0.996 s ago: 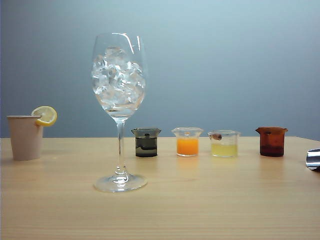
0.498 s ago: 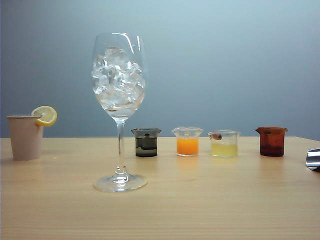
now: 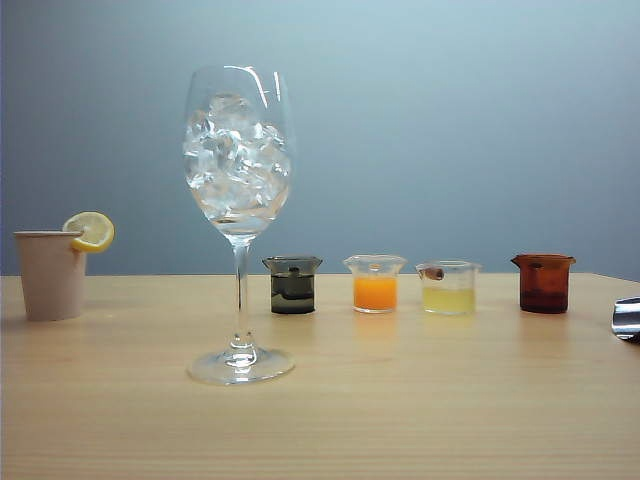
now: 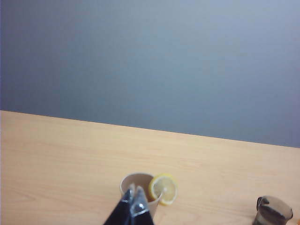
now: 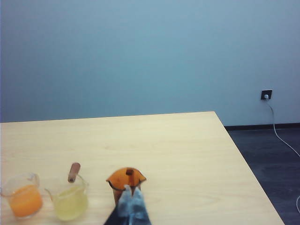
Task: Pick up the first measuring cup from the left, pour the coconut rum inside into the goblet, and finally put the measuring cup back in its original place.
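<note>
Well apart: left pincer (image 4: 132,206), first measuring cup (image 4: 273,209)

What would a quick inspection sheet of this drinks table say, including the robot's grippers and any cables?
Surface: pale wooden table, dry, no spills seen.
Job's things: smoky grey measuring cup upright, first in the row, untouched; goblet with ice standing in front of it to the left.
Clutter: orange-liquid cup, pale yellow cup, amber-brown cup, paper cup with lemon slice, metal object at right edge.
Grippers: left gripper shut, above the paper cup; right gripper shut, above the amber-brown cup; neither holds anything.
Cables: white cable from wall socket, on the floor.
Surroundings: plain blue-grey wall.
</note>
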